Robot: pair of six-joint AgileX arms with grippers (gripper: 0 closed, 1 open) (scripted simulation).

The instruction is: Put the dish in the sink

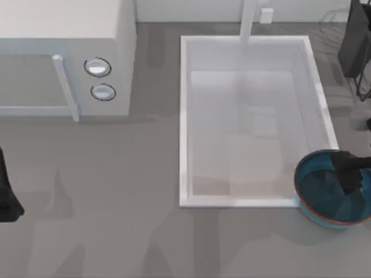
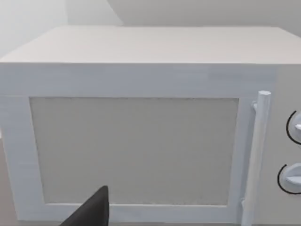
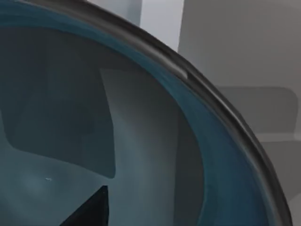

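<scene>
Sink [image 1: 186, 116]: white basin at the tabletop's [image 1: 116, 220] centre-right, faucet post at its 12 o'clock edge.
Microwave [image 1: 64, 52]: at 10 o'clock on the tabletop.
Dish [image 1: 316, 185]: teal bowl overlapping the sink's 5 o'clock corner.
Right pincer [image 1: 349, 172]: over the dish's interior; whether it grips, I cannot tell.
Left pincer [image 1: 7, 202]: parked at 9 o'clock, facing the microwave; opening unclear.

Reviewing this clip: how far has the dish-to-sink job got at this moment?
Nothing looks finished: the round teal-blue bowl overlaps the near right corner of the large white rectangular sink, not inside the basin. In hand: the right end effector is over the bowl's inside, and its wrist view looks into the bowl up close. Left: getting the bowl into the basin. The left end effector sits parked at the table's left edge.
</scene>
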